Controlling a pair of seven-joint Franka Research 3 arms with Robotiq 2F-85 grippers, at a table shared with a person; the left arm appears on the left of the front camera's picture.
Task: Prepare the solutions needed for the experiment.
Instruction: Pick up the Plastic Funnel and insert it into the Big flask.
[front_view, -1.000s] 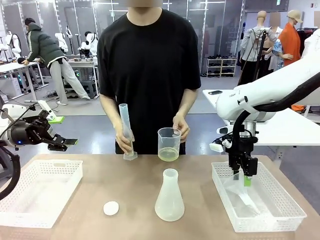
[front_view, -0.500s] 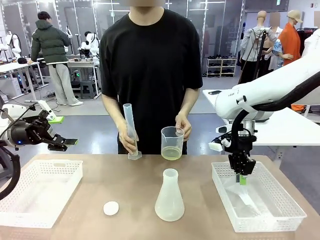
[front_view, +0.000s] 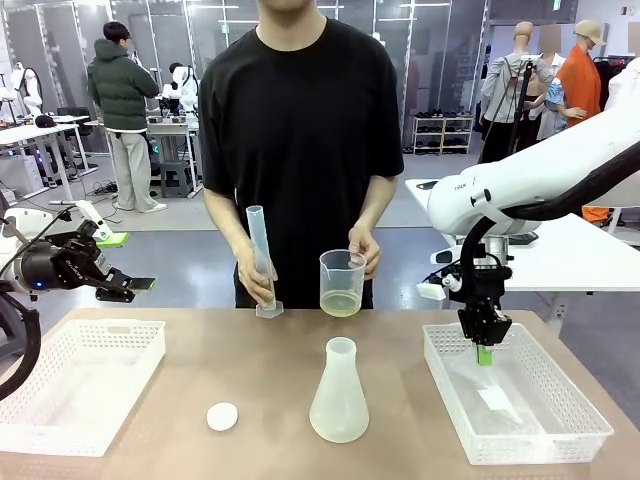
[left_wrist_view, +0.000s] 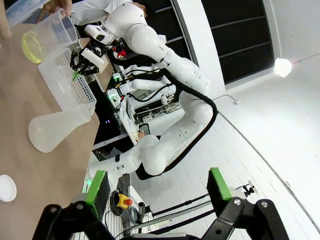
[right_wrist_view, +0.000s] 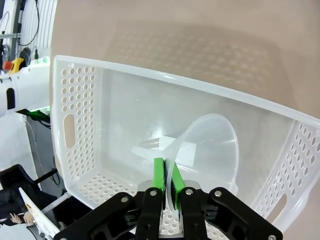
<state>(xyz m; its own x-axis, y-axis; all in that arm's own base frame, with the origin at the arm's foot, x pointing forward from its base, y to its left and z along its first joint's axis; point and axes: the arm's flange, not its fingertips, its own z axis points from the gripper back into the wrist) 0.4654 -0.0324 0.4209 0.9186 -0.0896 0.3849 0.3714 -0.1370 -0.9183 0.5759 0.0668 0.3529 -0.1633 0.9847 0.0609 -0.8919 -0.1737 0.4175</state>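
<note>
The solutions show as pale yellow liquid (front_view: 340, 304) in a clear beaker (front_view: 340, 284) that the person holds at the table's far edge; the left wrist view has the liquid (left_wrist_view: 32, 47) at its top left. The person's other hand holds a tall measuring cylinder (front_view: 258, 262) upright. Inside the right basket (front_view: 560, 392), my right gripper (front_view: 484, 352) is shut on the rim of a clear funnel (right_wrist_view: 210, 145), the green pads (right_wrist_view: 158, 172) pinching its wall. My left gripper (front_view: 135, 286) hovers open over the left side, its jaws wide (left_wrist_view: 159, 186).
An empty conical flask (front_view: 339, 395) stands mid-table, with a small white round cap (front_view: 222, 416) to its left. A white perforated basket (front_view: 80, 385) sits at the left. The right basket's rim (right_wrist_view: 150, 75) surrounds the funnel. Other people work in the background.
My right gripper closed on the funnel's rim and rose slightly. The person shifted the cylinder and beaker a little. The left arm stayed still.
</note>
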